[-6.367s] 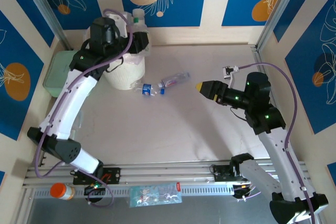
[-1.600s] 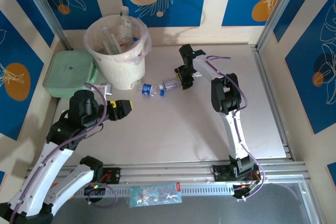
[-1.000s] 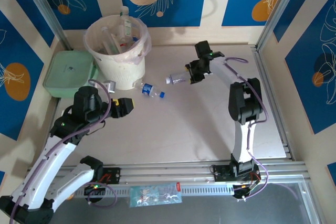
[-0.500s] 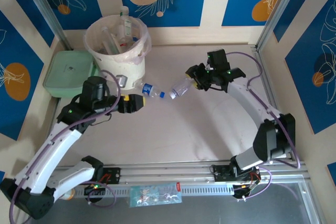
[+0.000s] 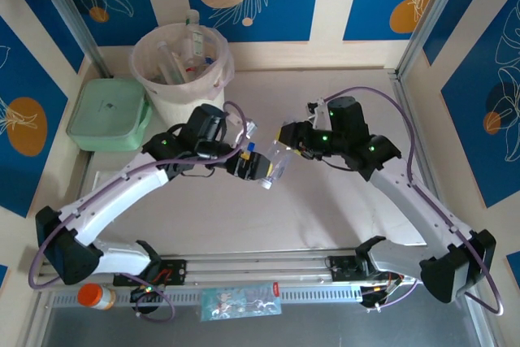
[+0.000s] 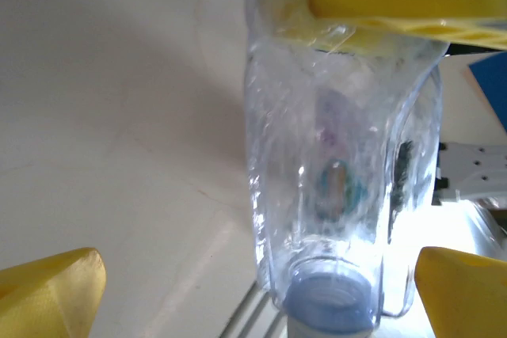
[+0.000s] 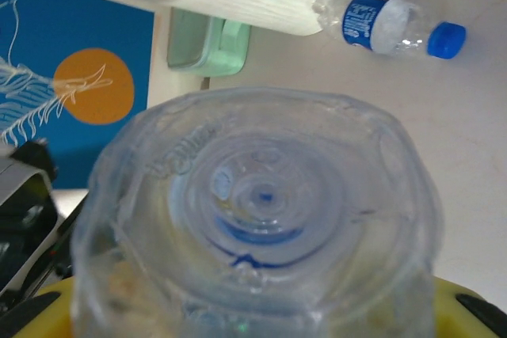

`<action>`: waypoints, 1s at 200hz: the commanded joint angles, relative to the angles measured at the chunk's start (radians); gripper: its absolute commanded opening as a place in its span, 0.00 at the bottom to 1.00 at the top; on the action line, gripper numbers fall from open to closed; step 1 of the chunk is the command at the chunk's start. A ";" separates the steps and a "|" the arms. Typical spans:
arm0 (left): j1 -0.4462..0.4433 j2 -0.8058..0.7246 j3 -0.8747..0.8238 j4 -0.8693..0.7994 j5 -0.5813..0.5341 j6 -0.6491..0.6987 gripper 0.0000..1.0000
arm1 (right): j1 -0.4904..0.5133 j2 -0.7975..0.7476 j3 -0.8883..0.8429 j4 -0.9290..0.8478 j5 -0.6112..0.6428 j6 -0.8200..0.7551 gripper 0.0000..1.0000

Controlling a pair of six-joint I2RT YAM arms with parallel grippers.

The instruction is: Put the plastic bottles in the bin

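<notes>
Two grippers at one clear bottle (image 5: 278, 158): right gripper (image 5: 288, 140) clamped on its base end, left gripper (image 5: 257, 168) w/ jaws wide apart astride the cap end, having swung over from beside the bin (image 5: 175, 103), bottle mid-air over table (image 5: 325, 225) ctr, cap aimed near-left, bin holding several bottles (image 5: 175, 58), 2nd bottle (image 7: 388, 25) lying by it.

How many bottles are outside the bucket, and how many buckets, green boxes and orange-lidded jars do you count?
bottles outside the bucket: 2, the held bottle and the lying bottle
bucket: 1
green box: 1
orange-lidded jar: 1
Total: 5
</notes>
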 commanded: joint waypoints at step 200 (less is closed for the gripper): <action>-0.028 0.049 -0.045 0.422 0.441 -0.143 0.50 | -0.027 -0.150 -0.149 0.250 -0.156 0.020 0.78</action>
